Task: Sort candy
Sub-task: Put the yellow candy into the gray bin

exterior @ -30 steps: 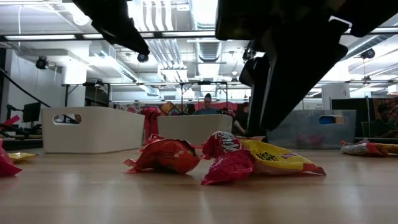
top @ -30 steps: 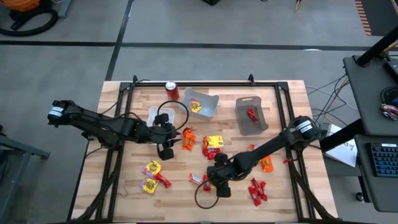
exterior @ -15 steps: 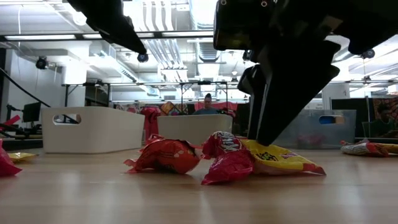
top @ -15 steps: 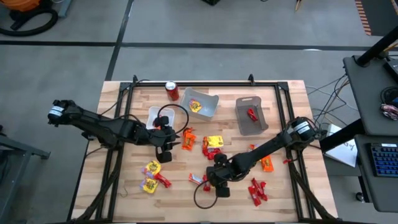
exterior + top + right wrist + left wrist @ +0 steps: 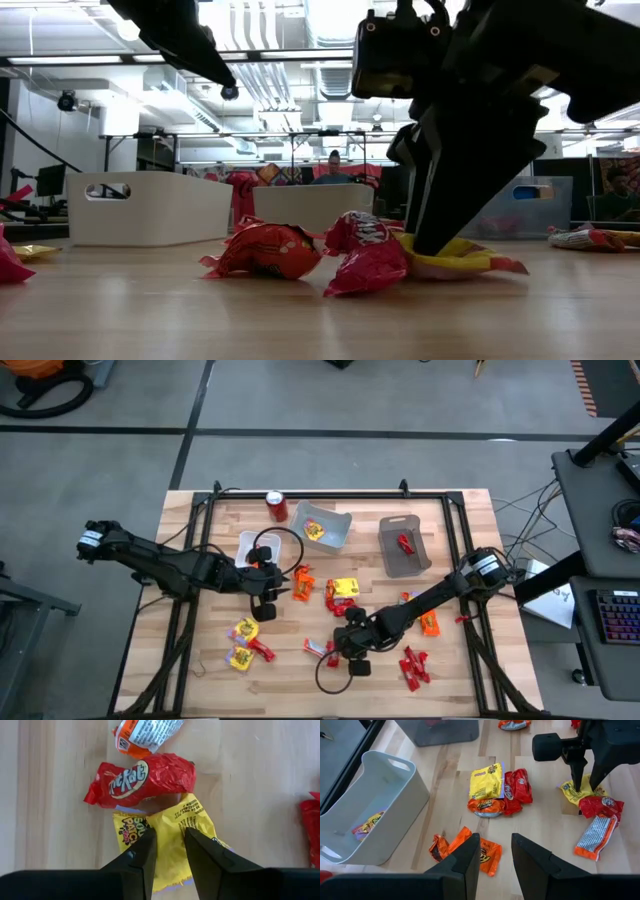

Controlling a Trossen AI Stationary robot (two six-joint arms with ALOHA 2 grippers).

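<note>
Candy in red, yellow and orange wrappers lies scattered on the wooden table (image 5: 200, 520). My right gripper (image 5: 340, 647) stands near the table's front middle, pointing down, closing on a yellow candy packet (image 5: 170, 827) that lies beside a red wrapped bar (image 5: 142, 777). Left of centre, my left gripper (image 5: 495, 852) hovers open above an orange candy (image 5: 465, 847), with nothing between its fingers. A yellow candy (image 5: 367, 825) lies in the white bin (image 5: 370, 805). My right gripper has the yellow packet's middle (image 5: 169, 840) between its two fingers (image 5: 142, 857), which come from above and point down. The packet lies on the table, bunched up at the fingertips (image 5: 430, 245), and one end (image 5: 500, 265) sticks out flat.
At the back stand a red soda can (image 5: 276, 505), a small white bin (image 5: 245, 543) beside my left arm, a tilted white bin (image 5: 335, 535) and a grey bin (image 5: 403, 555) holding a red candy. More candy lies front left (image 5: 245, 640) and front right (image 5: 412, 665).
My right gripper has come down onto the yellow packet. The packet has bunched up and flattened where the fingertips meet it. The red bar beside it has stayed where it was.
</note>
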